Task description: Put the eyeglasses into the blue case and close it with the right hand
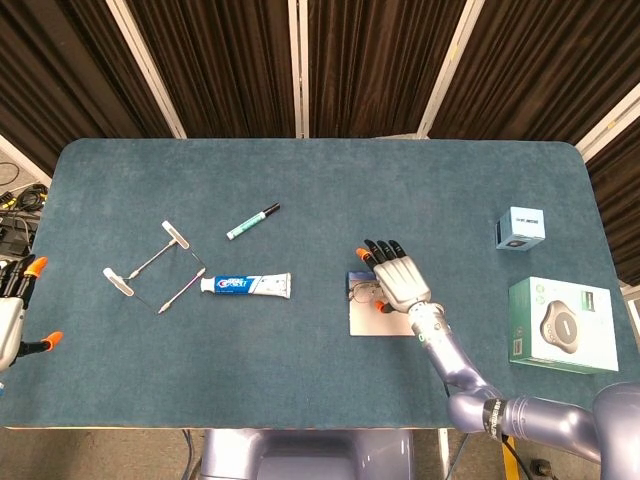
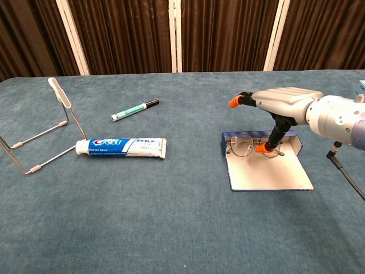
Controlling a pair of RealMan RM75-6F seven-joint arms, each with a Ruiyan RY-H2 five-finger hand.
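Observation:
The blue case point(image 2: 268, 171) lies open on the table, its pale lid flat toward me and its shallow blue tray at the far side. The wire-rimmed eyeglasses point(image 2: 245, 144) rest in that tray; in the head view the eyeglasses point(image 1: 362, 293) show at the case's point(image 1: 378, 322) far left. My right hand point(image 2: 279, 104) hovers just over them with fingers stretched out and apart, and only its orange thumb tip hangs down by the right lens. In the head view the right hand point(image 1: 398, 279) covers most of the tray. My left hand point(image 1: 14, 308) sits at the table's left edge, fingers spread, holding nothing.
A toothpaste tube point(image 1: 246, 285), a green marker point(image 1: 252, 221) and a wire stand point(image 1: 152, 266) lie on the left half. A small blue box point(image 1: 520, 228) and a green-white boxed device point(image 1: 560, 324) stand at the right edge.

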